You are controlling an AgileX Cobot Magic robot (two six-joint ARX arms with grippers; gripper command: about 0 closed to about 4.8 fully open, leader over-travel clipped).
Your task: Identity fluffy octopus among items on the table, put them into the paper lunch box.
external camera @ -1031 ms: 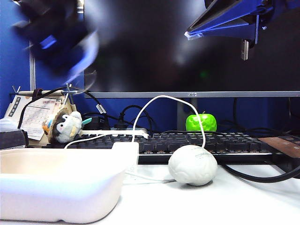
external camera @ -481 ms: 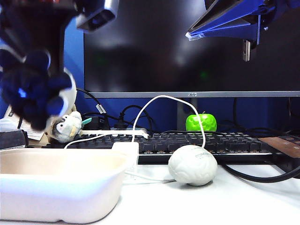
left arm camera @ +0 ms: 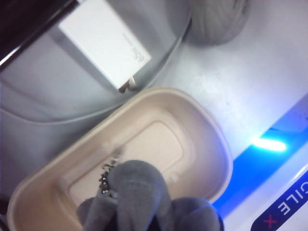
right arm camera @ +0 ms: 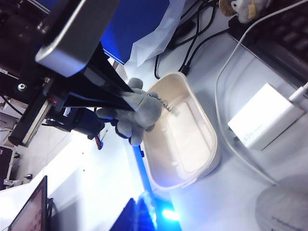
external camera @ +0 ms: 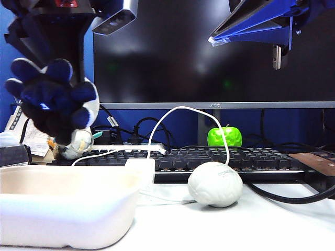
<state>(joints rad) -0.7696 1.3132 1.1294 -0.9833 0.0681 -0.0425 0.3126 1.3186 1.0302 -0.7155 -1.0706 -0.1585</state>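
Note:
The fluffy octopus (external camera: pixel 52 99), black with dark blue arms and a white patch, hangs in the air over the left part of the paper lunch box (external camera: pixel 68 219). My left gripper (external camera: pixel 55 78) comes down from above and is shut on the octopus. In the left wrist view the octopus (left arm camera: pixel 139 192) hides the fingers, with the empty box's rim (left arm camera: pixel 211 130) below. The right wrist view shows the octopus (right arm camera: pixel 137 113) at the tips of the left arm's black fingers (right arm camera: pixel 108 94), over the box's rim (right arm camera: pixel 211 139). My right gripper (external camera: pixel 212 38) is high at the right, blue fingers together, holding nothing.
A white brain-shaped ball (external camera: pixel 215 184) lies right of the box, a white charger (left arm camera: pixel 103 43) and its cable beside it. Behind stand a keyboard (external camera: pixel 235 157), a green apple (external camera: pixel 224 137), a monitor (external camera: pixel 209 52) and a grey-white plush (external camera: pixel 78 142).
My left gripper has come down from the top left with the octopus and now hangs lower, over the box. The right arm has not moved.

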